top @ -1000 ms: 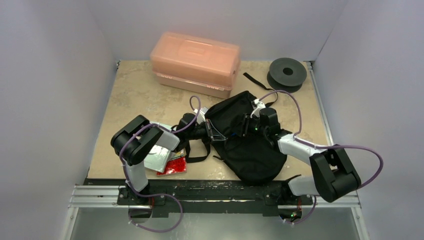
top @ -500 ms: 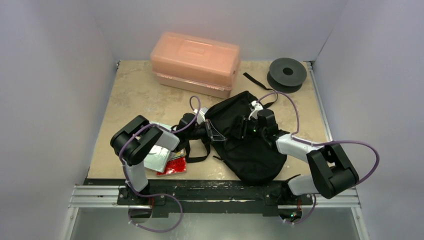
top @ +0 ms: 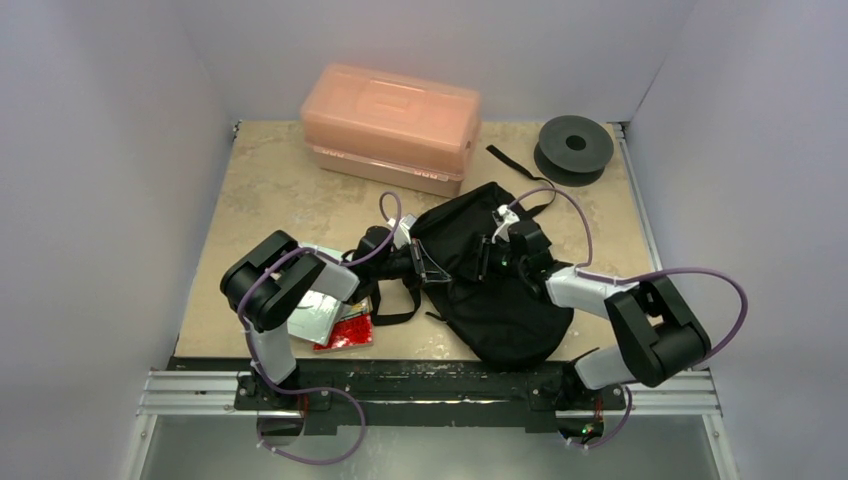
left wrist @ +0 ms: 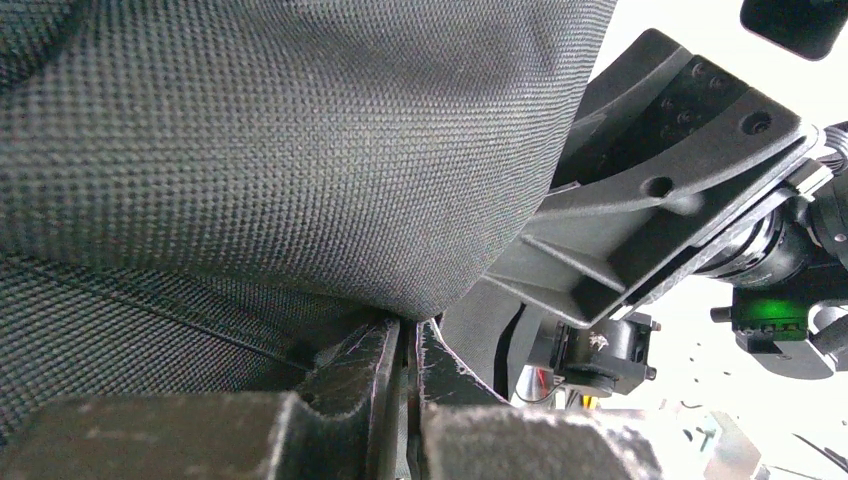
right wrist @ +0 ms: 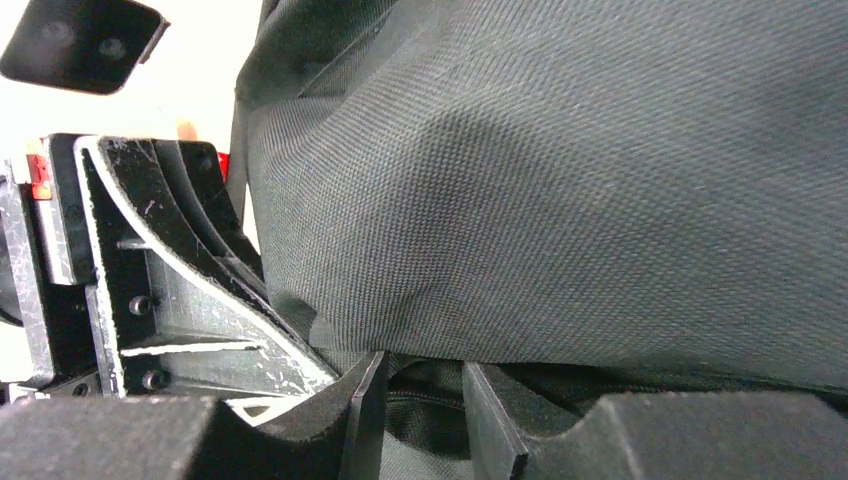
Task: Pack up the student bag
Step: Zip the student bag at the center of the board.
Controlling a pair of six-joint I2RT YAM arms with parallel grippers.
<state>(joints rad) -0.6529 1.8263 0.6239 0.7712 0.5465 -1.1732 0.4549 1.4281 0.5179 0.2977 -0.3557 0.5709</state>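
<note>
Comparing with the overhead view of a second back: the right arm (top: 650, 330) has its elbow further in toward the middle of the desk (top: 270, 200); the right gripper (top: 487, 255) lies a touch further left across the top of the student bag (top: 505, 315); the left arm (top: 270, 285) shows no shift.

The bag lies slumped on the desk right of centre, its lower end close to the near edge; one strap (top: 507, 160) trails toward the far right corner, near the black spool (top: 573, 147); its outline is unchanged.

Left gripper (left wrist: 408, 345): fingers (left wrist: 350, 380) pressed together on a lip of the bag's fabric (the wrist view shows cloth running down into the slit between them); reads as a firm pinch.

Right gripper: jaws part-way apart, with a dark fold and what looks like a zip line between them; whether they bite the cloth or merely straddle it, I cannot tell.

Judgement: the right arm is re-placing its hold opposite the left to spread the bag's mouth; the opening step looks under way and packing not yet begun; the packets (top: 335, 322) wait at the near left edge beneath the left arm; the orange-pink box (top: 390, 120) stands at the far edge, well apart from both grippers.
</note>
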